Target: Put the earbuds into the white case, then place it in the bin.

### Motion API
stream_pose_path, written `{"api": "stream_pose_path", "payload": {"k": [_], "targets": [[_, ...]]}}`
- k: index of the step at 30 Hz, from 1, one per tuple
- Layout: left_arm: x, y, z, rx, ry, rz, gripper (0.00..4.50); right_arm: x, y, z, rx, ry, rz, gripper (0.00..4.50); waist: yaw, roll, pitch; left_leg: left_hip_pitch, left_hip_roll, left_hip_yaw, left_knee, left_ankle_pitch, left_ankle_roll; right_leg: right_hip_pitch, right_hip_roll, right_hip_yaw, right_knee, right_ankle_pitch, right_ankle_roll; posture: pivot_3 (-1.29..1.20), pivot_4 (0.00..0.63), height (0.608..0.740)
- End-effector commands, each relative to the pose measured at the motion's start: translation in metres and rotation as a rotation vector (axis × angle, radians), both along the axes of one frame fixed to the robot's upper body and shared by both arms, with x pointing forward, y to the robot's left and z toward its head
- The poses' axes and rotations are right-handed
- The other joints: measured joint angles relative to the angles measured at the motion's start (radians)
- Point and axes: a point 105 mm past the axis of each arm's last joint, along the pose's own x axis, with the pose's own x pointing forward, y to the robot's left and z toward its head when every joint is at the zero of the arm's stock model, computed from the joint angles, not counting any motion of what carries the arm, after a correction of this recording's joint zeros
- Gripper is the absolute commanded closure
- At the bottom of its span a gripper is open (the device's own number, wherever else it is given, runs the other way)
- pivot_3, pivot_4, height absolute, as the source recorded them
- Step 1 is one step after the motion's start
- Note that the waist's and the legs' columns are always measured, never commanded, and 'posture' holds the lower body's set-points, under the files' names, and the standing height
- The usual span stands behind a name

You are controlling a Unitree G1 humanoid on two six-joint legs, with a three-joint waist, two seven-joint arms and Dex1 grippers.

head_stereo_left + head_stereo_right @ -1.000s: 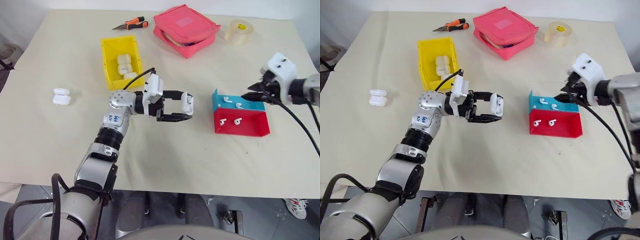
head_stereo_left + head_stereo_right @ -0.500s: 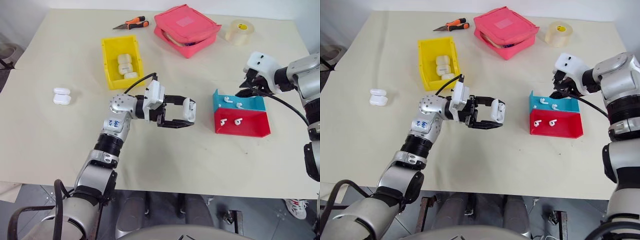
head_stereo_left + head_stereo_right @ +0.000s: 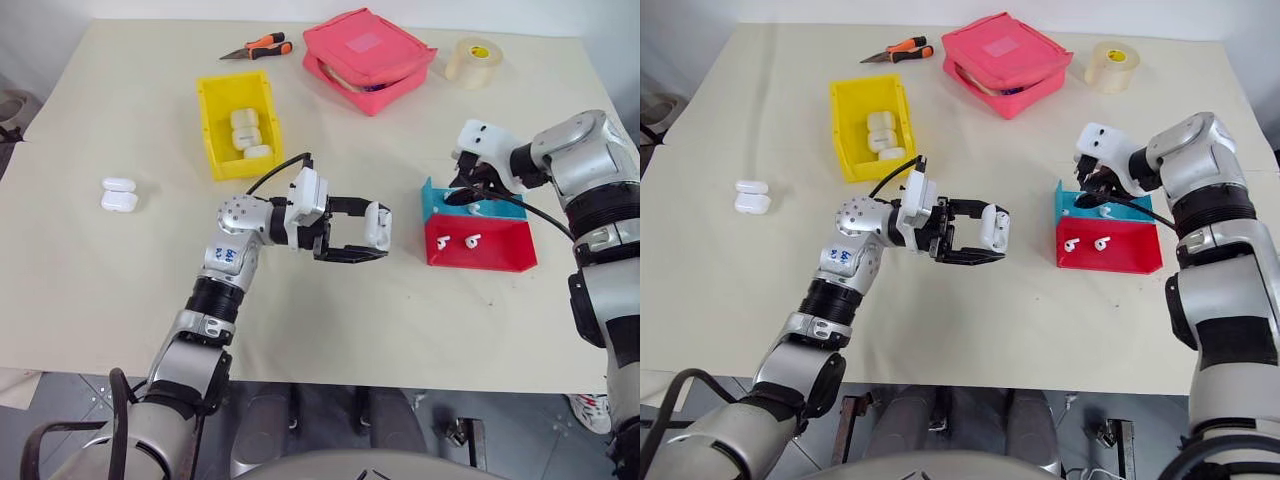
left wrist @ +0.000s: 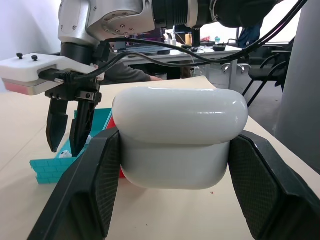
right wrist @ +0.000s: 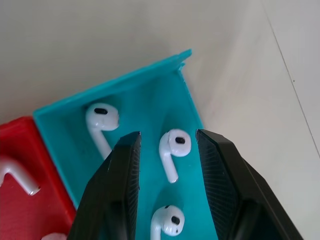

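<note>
The case (image 4: 180, 142), lid open, is pinched in the left gripper (image 3: 372, 228) mid-frame above the bench (image 3: 120, 290). The right gripper (image 5: 167, 150), jaws spread, straddles one of the earbuds (image 5: 172, 150) in the tray's (image 3: 500, 262) blue half; two more lie beside it, two in the red half. At upper left the bin (image 3: 215, 125) holds three cases. One spare case sits at far left. The left wrist view shows desks and chairs behind.
</note>
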Motion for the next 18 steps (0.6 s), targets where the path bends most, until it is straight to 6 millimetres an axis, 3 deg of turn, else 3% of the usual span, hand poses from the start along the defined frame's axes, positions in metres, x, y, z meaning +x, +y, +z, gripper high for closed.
{"api": "stream_pose_path", "payload": {"k": [1,18], "targets": [[-0.0057,-0.0025,0.0102,-0.030,-0.032,-0.021,1.69,0.0054,-0.0026,0.0128,-0.002,-0.055,-0.011,2.68,0.000,0.000,0.000,0.000,0.000,0.000,0.000,0.000,0.000,0.000,0.000,0.000,0.000,0.000,0.000,0.00,0.150,0.740],[-0.0076,0.0011,0.0101,-0.035,-0.026,0.004,1.69,0.0079,-0.0021,0.0099,-0.018,-0.050,-0.010,2.68,-0.002,0.000,0.000,0.000,0.000,0.000,0.000,0.000,0.000,0.000,0.000,0.000,0.000,0.000,0.000,0.00,0.150,0.740]]}}
